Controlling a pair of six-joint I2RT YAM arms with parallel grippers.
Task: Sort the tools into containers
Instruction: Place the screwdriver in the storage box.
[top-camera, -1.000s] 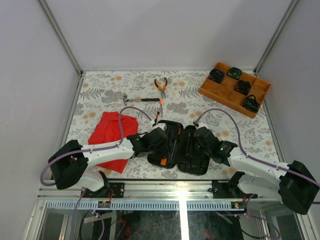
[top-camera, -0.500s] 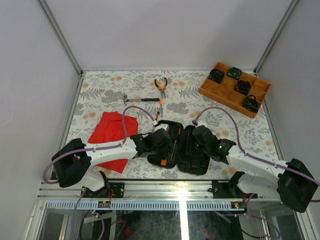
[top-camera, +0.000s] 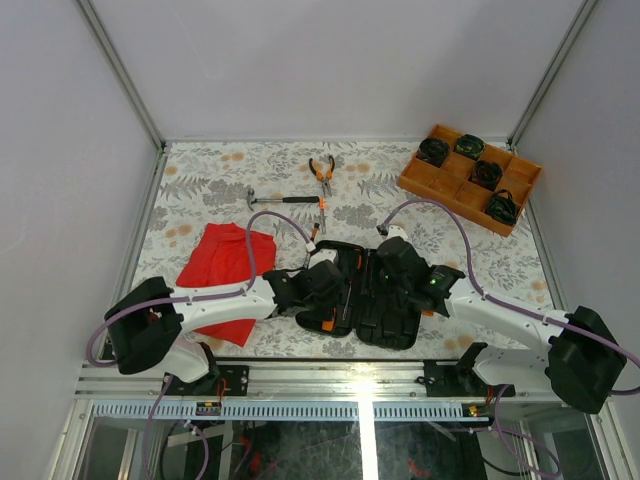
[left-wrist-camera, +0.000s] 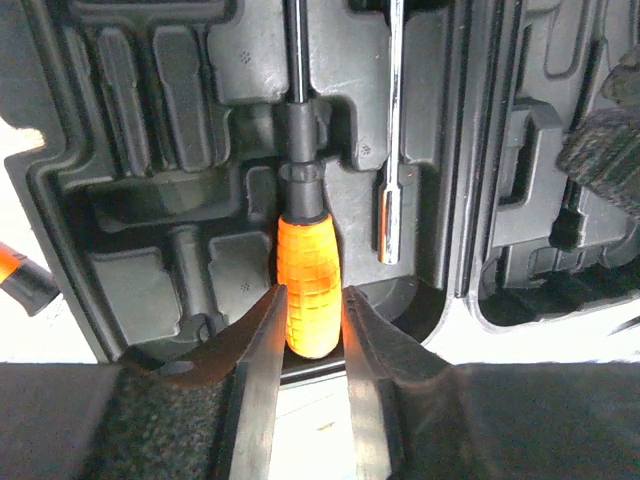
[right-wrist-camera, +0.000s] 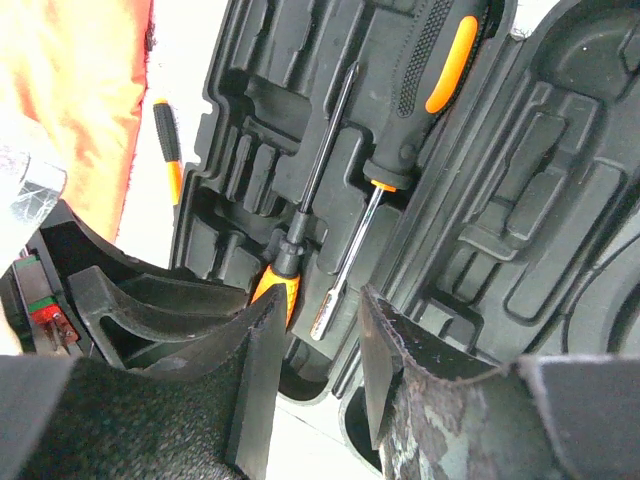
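The left fingers (left-wrist-camera: 262, 350) are slightly open around the fat orange handle of a screwdriver (left-wrist-camera: 308, 285) that is lying in its slot in the open black case (left-wrist-camera: 150, 150), and a second screwdriver (left-wrist-camera: 392, 150) is lying in the slot beside it. The right fingers (right-wrist-camera: 255, 370) are hanging open over the same case with nothing between them. The hammer (top-camera: 275, 200), the pliers (top-camera: 321, 172) and a small screwdriver (top-camera: 314, 233) are lying out on the worktop (top-camera: 200, 180) behind the case, and the red cloth (top-camera: 225, 262) is lying to its left.
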